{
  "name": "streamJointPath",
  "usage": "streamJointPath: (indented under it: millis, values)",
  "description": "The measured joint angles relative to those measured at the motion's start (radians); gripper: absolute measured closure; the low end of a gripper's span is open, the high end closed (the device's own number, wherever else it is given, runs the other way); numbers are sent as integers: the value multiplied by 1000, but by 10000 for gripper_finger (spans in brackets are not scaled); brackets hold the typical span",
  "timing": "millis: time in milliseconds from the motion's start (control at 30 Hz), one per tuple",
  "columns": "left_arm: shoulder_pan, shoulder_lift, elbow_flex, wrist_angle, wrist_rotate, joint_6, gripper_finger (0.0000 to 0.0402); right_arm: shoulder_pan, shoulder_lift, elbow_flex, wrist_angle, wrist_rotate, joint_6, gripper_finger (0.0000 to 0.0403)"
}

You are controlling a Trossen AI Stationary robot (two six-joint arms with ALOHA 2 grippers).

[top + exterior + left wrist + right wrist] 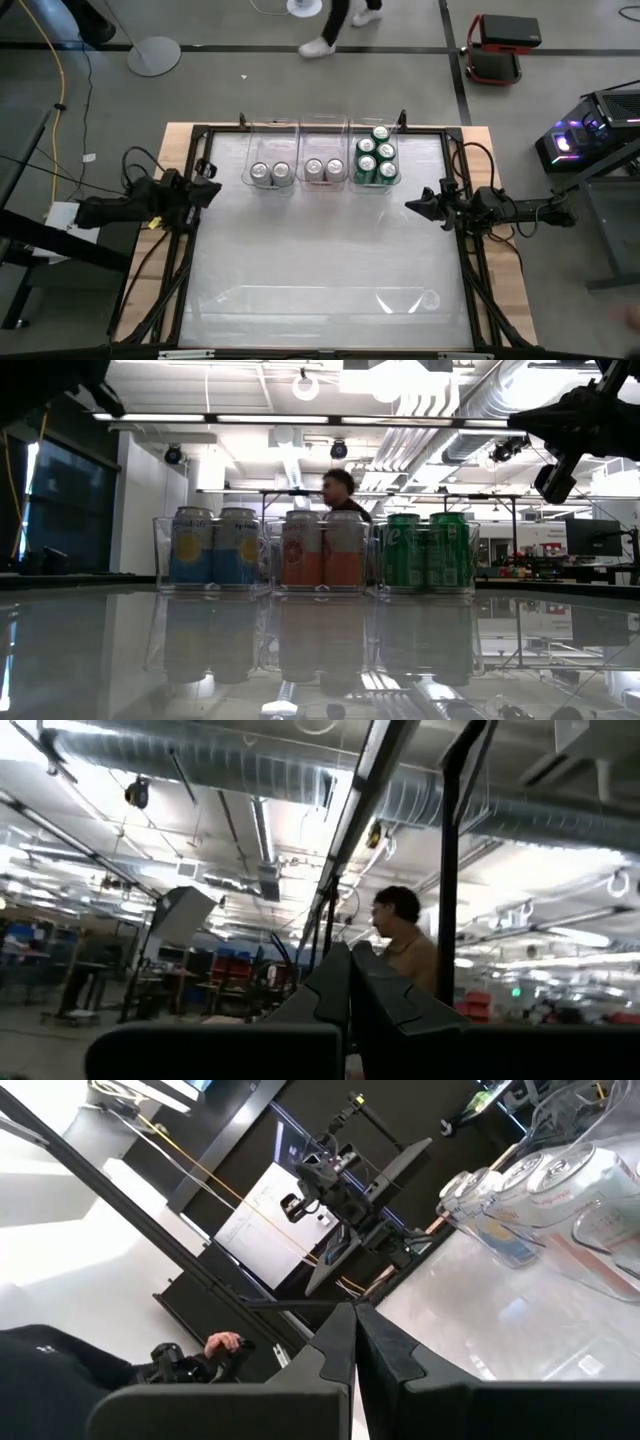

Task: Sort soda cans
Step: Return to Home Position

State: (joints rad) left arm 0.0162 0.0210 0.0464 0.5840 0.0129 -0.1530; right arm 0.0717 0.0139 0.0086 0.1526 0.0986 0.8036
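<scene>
Three clear bins stand side by side at the table's far side, and the soda cans stand upright in them. The left bin (270, 160) holds two blue-and-yellow cans (213, 547). The middle bin (324, 155) holds two orange cans (322, 548). The right bin (376, 128) holds several green cans (428, 550). My left gripper (212, 190) is shut with nothing in it at the table's left edge, tipped up toward the ceiling (350, 950). My right gripper (412, 207) is shut with nothing in it at the right edge, near level (354, 1310).
Reflections show on the tabletop near the table's front edge. The glossy tabletop (320, 240) between the arms is bare. A person (343, 495) stands beyond the far side, and a hand (225, 1345) shows off the table in the right wrist view.
</scene>
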Motion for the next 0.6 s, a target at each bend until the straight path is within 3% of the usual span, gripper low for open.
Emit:
streamJointPath:
  millis: [200, 600]
  values:
    - [-1, -18, -32, -66, -3, -119, 401, 0, 0, 0, -13, -1, 0, 402]
    - [-7, -17, -33, -585, -15, -100, 402, 0, 0, 0, -46, -1, 0, 402]
